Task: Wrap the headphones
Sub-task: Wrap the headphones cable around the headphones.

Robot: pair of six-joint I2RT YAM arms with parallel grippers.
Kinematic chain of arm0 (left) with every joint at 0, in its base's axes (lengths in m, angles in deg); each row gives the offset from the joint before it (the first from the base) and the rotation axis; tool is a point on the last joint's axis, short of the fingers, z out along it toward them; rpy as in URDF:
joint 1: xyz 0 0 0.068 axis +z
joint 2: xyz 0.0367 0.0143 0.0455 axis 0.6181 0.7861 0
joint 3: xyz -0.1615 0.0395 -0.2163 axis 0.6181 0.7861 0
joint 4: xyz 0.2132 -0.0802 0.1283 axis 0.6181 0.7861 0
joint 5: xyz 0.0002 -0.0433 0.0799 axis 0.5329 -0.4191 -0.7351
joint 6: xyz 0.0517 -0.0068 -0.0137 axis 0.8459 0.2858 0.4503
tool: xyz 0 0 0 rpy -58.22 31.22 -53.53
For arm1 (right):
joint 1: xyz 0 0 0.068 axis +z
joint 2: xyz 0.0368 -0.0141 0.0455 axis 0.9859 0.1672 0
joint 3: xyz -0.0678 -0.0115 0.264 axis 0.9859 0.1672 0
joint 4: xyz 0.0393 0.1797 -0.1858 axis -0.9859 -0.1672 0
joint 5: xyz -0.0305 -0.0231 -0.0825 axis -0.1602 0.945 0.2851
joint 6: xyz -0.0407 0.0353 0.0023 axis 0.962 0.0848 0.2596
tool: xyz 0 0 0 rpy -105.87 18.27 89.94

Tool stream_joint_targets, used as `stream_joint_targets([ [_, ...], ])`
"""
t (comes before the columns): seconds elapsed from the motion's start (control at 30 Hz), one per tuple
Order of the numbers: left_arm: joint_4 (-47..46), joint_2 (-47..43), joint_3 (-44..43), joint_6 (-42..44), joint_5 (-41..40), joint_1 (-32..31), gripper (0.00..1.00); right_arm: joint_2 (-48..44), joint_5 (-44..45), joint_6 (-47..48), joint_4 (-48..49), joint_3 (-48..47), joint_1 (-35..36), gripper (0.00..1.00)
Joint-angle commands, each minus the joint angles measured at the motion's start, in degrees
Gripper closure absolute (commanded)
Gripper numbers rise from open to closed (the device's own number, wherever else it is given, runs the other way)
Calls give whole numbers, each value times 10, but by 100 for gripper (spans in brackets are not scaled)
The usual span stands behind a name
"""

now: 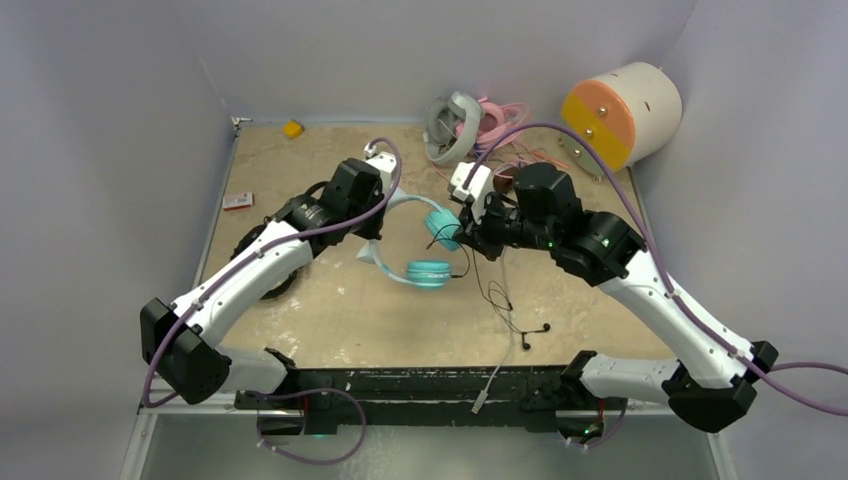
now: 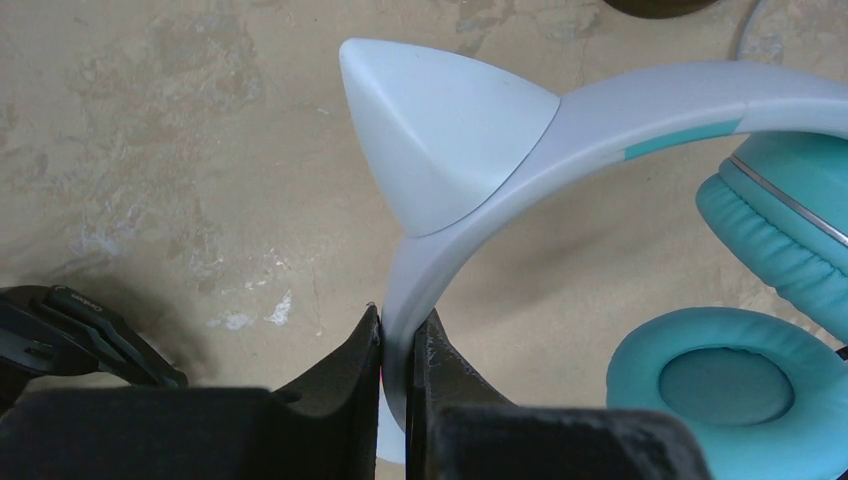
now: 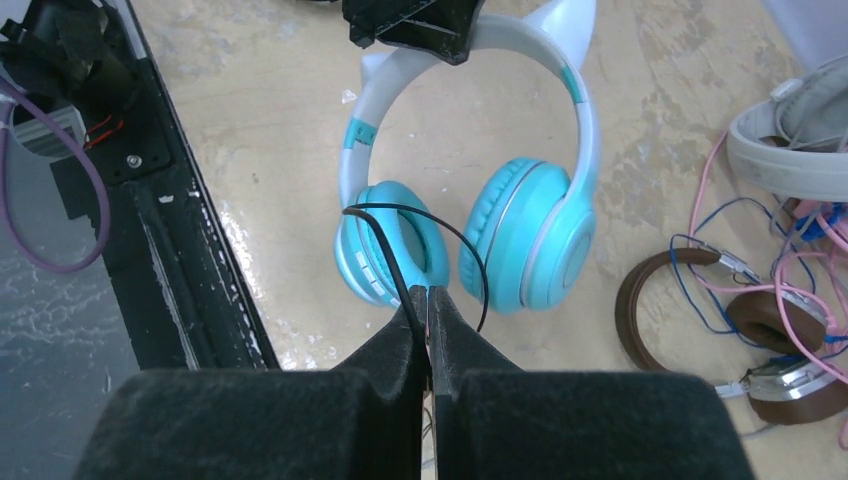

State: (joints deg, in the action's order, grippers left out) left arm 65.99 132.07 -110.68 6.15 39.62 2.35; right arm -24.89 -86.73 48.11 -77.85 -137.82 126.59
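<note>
Teal-and-white cat-ear headphones [image 1: 428, 271] at mid surface [image 1: 320, 320], btw the two arms. L fingers [image 2: 365, 345] clamped on the white headband [image 2: 600, 110], right beside one cat ear. R fingers [image 3: 412, 318] shut tight, pinching the thin black cable [image 3: 445, 228] just right of the ear cups; the cable arcs across both cups. Far right: grey-white pair [image 1: 455, 115], pink pair [image 1: 497, 120], brown-and-silver pair [image 3: 765, 318] in tangled wires. Cream cylinder [image 1: 625, 110] in the far-right corner.

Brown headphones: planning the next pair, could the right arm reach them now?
Probably: the brown headphones lie close by, but the right gripper is shut on the black cable, so not free.
</note>
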Motion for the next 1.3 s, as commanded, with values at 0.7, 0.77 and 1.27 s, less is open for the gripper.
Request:
stream_joint_targets([
  [0.7, -120, -110, -18, 18, -134, -6, 100, 22, -74, 26, -23, -23, 2, 100],
  [0.77, -136, -122, -6, 24, -95, -6, 100, 30, -66, 19, -26, -28, 2, 100],
  [1.27, -126, -127, 11, 36, -105, -7, 100, 43, 96, -38, 12, -28, 2, 100],
])
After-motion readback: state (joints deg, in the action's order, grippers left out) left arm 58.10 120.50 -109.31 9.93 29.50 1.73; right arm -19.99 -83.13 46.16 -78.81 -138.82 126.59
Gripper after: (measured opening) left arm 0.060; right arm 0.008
